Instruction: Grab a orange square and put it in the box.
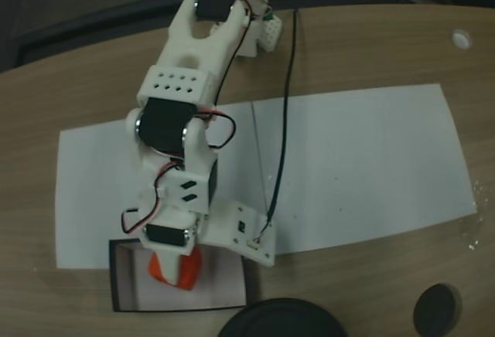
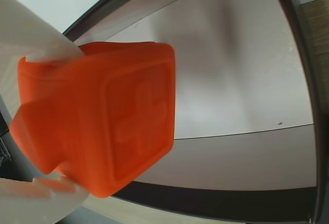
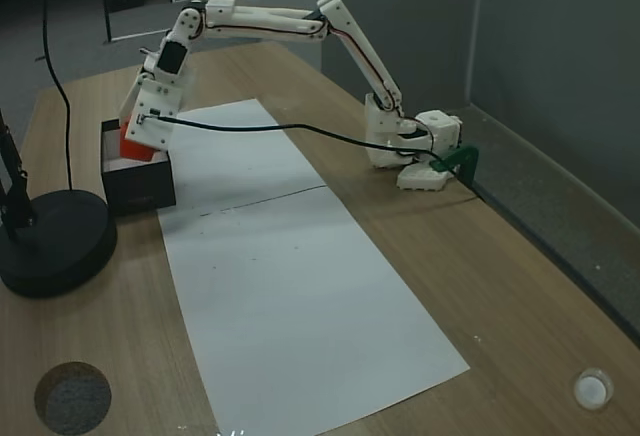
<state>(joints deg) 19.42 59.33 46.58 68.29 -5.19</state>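
In the wrist view, the pale fingers [image 2: 36,39] enter from the left edge, one above and one below, and between them sits the orange square [image 2: 103,126], clamped and filling the left half of the picture. Its marked face, with a faint raised cross, is tilted toward the camera. To the right of the block lies the pale floor of the box [image 2: 231,80], ringed by a thin black wall. The block hangs over that floor; whether it touches the floor cannot be told from here.

In a fixed view from above, the sheet of white paper [image 1: 371,167] covers the middle of the table [image 1: 77,82], and the arm reaches down the picture to the box [image 1: 124,275] at the paper's lower left edge. The gripper [image 1: 176,274] points into it with the orange square [image 1: 174,269] showing under the wrist, inside the black walls and near the tray's middle.

In a side fixed view, the box [image 3: 140,188] stands at the far left corner of the paper, with the gripper [image 3: 135,146] lowered over it and the orange square [image 3: 130,146] at rim level.

The block is already over the tray, so the coming move appears to be only a release, straight down.
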